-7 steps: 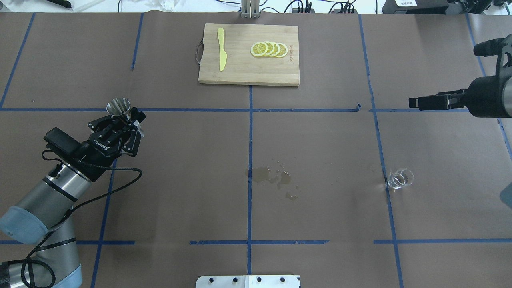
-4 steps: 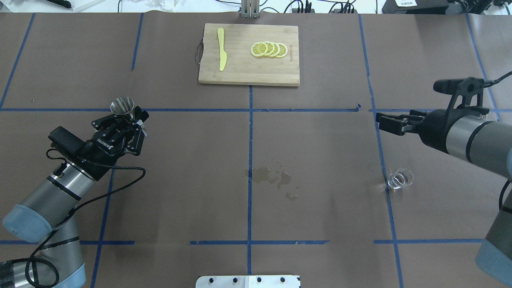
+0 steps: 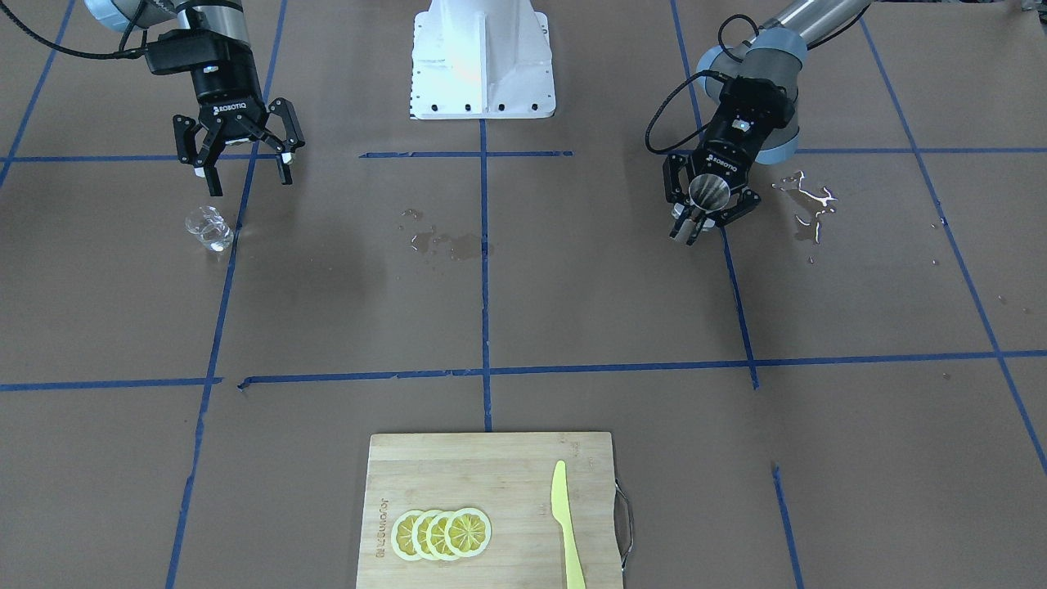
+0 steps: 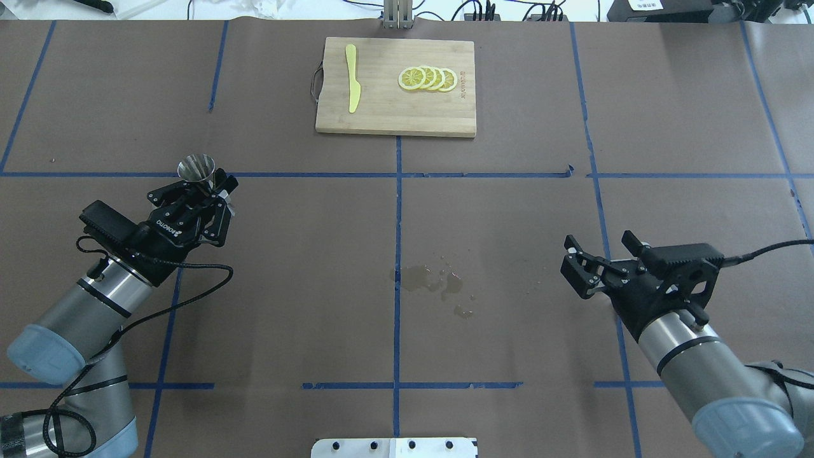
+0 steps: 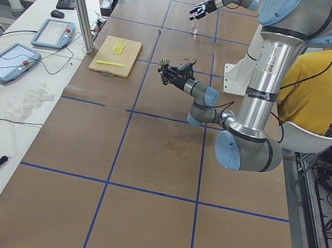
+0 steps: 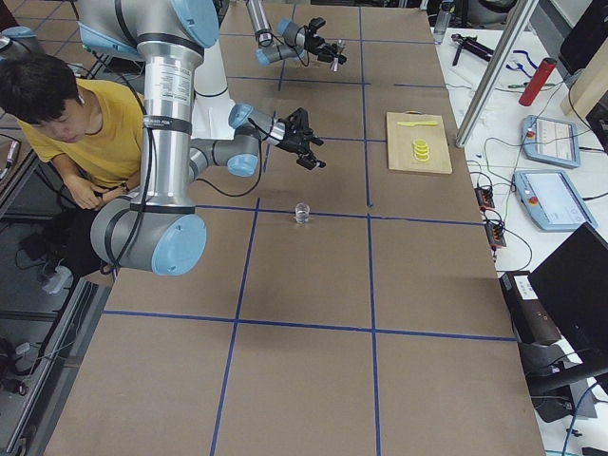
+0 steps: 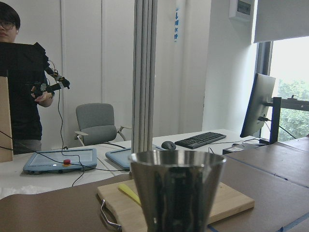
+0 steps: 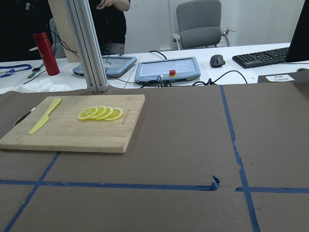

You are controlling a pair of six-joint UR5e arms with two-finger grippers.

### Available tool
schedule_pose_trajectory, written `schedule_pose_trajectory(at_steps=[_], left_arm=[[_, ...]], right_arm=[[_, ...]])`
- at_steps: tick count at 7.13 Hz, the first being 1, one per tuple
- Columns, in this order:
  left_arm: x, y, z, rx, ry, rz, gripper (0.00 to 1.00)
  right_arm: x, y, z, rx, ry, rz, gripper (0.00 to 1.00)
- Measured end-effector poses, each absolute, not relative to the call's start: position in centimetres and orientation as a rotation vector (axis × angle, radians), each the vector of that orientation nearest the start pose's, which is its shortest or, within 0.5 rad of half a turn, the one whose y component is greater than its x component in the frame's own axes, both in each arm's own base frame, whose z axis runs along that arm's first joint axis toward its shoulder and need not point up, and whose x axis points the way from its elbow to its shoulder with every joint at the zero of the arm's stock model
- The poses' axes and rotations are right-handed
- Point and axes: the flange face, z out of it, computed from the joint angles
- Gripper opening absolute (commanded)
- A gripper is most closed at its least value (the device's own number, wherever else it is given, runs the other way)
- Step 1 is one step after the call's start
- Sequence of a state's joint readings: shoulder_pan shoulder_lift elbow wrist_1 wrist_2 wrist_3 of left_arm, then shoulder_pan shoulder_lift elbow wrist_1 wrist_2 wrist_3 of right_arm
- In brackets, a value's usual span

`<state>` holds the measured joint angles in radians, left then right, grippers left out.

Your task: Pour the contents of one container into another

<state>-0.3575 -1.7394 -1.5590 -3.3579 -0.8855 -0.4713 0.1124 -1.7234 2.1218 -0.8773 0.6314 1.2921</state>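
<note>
The clear glass cup [image 3: 208, 227] stands upright on the brown paper; in the overhead view my right arm hides it. My right gripper [image 3: 249, 184] hangs open just behind and above the cup, its fingers spread and touching nothing; it shows too in the overhead view [image 4: 596, 247]. The steel jigger [image 4: 196, 168] is held off the table by its waist, wide mouth up, in my left gripper [image 4: 213, 187], which is shut on it. Its cone [image 7: 177, 188] fills the lower middle of the left wrist view. The right wrist view shows neither the cup nor the fingers.
A wet spill [image 4: 432, 280] marks the paper mid-table, and another puddle [image 3: 810, 204] lies beside my left gripper. A wooden cutting board [image 4: 445, 114] with lemon slices [image 4: 427, 78] and a yellow knife [image 4: 351, 77] sits at the far edge. A person in yellow [image 5: 328, 82] sits behind the robot.
My right arm has swung in from the far right and come down over the cup, which it now hides in the overhead view. My left gripper has shifted slightly right with the jigger.
</note>
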Motion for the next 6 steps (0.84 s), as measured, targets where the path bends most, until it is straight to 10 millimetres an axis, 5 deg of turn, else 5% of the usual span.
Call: schedule_pose_trajectory(at_steps=[6], left_arm=[[39.6,-35.9,39.5,1.535,1.062,-0.161,0.00]], right_arm=[[-40.5,-19.8,43.6,1.207,-0.735,0.406,0.99]])
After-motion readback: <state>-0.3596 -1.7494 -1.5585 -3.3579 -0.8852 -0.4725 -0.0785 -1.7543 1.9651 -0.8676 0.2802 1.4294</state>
